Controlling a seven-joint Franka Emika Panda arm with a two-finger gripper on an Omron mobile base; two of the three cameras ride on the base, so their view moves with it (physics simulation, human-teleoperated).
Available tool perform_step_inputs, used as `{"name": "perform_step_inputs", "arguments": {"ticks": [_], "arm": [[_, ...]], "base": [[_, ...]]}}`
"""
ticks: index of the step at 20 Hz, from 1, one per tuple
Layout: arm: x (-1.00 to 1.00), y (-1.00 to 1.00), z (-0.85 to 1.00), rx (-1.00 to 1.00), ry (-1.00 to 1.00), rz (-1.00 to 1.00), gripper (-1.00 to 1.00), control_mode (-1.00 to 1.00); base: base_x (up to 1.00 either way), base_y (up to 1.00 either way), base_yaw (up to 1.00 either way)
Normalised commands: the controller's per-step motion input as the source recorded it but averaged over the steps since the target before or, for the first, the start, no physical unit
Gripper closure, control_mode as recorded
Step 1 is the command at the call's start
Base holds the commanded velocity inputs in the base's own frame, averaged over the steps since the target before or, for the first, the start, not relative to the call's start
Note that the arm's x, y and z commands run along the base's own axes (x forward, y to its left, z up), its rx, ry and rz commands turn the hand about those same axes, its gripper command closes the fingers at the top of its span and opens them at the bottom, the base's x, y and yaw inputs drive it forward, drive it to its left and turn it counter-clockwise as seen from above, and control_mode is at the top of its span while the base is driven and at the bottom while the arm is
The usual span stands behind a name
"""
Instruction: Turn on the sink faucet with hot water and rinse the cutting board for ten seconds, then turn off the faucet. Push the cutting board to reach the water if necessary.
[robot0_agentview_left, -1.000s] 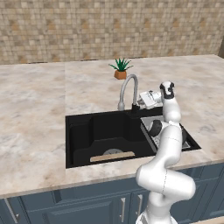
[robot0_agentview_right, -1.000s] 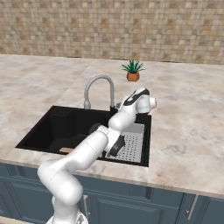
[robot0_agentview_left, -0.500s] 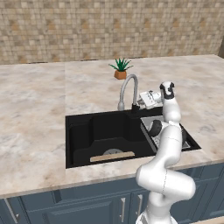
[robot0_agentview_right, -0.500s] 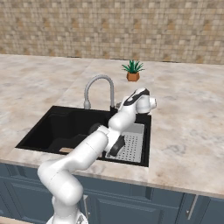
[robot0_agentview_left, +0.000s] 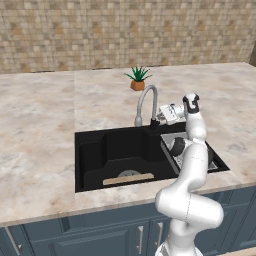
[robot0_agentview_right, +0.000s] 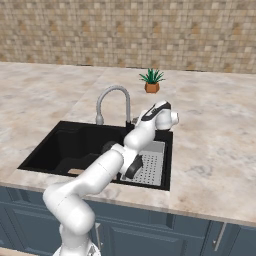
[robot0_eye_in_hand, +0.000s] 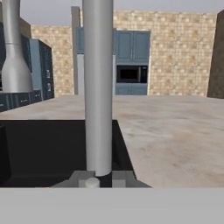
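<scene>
The sink faucet (robot0_agentview_left: 145, 99) arches silver-grey over the back of the black sink (robot0_agentview_left: 95, 150), and no water runs from it. My gripper (robot0_agentview_left: 156, 119) reaches in from the right, level with the faucet's dark base (robot0_agentview_right: 129, 123); its fingers are too small and hidden to read. In the hand view the faucet's upright pipe (robot0_eye_in_hand: 97, 87) stands very close, dead centre, with its small handle knob (robot0_eye_in_hand: 92, 183) at the bottom. The cutting board (robot0_agentview_left: 128, 178) lies flat on the basin floor near the front wall, left of the faucet; a tan sliver of the cutting board (robot0_agentview_right: 75, 171) shows from the right.
A grey perforated drain tray (robot0_agentview_left: 201, 150) fills the right part of the recess under my arm. A small potted plant (robot0_agentview_left: 137, 78) stands on the marble counter (robot0_agentview_left: 40, 125) behind the faucet. A tiled wall closes the back.
</scene>
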Motion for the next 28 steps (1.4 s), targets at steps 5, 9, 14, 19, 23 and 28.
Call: {"name": "perform_step_inputs", "arguments": {"ticks": [5,9,14,19,23,28], "arm": [[-0.12,0.52,-0.02,0.0,0.0,0.0,1.0,-1.0],[-0.33,0.23,-0.11,0.0,0.0,0.04,1.0,-1.0],[-0.32,0.26,-0.12,0.0,0.0,0.04,1.0,-1.0],[-0.36,0.27,-0.11,0.0,0.0,0.02,1.0,-1.0],[-0.39,0.17,-0.11,0.0,0.0,0.01,1.0,-1.0],[-0.41,0.08,-0.1,0.0,0.0,0.0,1.0,-1.0]], "base": [[0.0,0.0,0.0],[0.0,0.0,0.0],[0.0,0.0,0.0],[0.0,0.0,0.0],[0.0,0.0,0.0],[0.0,0.0,0.0]]}}
